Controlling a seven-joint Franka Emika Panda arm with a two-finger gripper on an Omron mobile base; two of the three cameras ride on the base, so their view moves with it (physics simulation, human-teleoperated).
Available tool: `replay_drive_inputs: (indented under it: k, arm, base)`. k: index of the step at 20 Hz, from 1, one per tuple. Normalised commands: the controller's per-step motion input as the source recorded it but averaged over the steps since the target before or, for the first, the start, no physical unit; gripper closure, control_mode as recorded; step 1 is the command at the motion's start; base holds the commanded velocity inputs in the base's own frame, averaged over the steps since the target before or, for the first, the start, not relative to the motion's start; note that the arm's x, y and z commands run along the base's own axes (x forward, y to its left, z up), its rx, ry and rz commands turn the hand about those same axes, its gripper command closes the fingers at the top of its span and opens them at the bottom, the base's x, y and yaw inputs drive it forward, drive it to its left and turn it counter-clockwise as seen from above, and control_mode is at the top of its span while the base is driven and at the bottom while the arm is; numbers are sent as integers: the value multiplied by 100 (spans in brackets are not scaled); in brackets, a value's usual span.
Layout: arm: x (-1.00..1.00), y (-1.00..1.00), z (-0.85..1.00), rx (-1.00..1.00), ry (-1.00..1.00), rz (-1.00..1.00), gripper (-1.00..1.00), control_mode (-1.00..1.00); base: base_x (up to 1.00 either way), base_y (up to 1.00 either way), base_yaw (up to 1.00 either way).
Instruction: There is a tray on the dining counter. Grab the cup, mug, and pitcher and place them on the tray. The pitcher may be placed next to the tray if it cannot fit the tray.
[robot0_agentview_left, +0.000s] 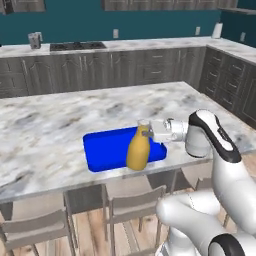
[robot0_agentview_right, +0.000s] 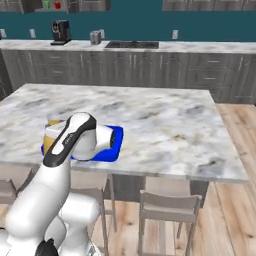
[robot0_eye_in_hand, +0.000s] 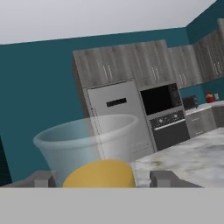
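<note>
Pitcher (robot0_agentview_left: 137, 151): yellow-orange, bottle-shaped, rounded body narrowing to a pale, translucent neck and flared rim. It is held upright in front of the tray (robot0_agentview_left: 105, 150), which is lying on the dining counter (robot0_agentview_left: 55, 125) close to its front overhang.

Tool (robot0_agentview_left: 146, 131): reaching in level from the right at neck height, its fingers (robot0_eye_in_hand: 164, 178) standing wide to either side of the neck. In the hand view the yellow shoulder is rising between the two tips with the clear rim just beyond. The pitcher is counted as held by its neck.

Handling, judged: it is looking rigid and smooth-sided, likely slippery under narrow pads. The tall form with a heavy lower body is making it prone to tipping if pushed high up. The neck is offering the only width that suits the tool, and the flare above should be acting as a stop against sliding through. The belly is looking too broad to span.

Position, judged: it is still held in the gripper, not yet resting at or beside the tray, which the task is allowing.

Risk, judged: once it is set down, a sideways nudge near the counter edge could be toppling it.
</note>
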Motion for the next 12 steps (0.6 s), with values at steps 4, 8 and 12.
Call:
replay_drive_inputs:
  k: [4,8,12]
  arm:
    - [0,0,0,0,0,0,100,100]
    - [0,0,0,0,0,0,100,100]
    - [0,0,0,0,0,0,100,100]
  base:
    - [17,-82,16]
    - [32,-68,12]
    - [70,-26,2]
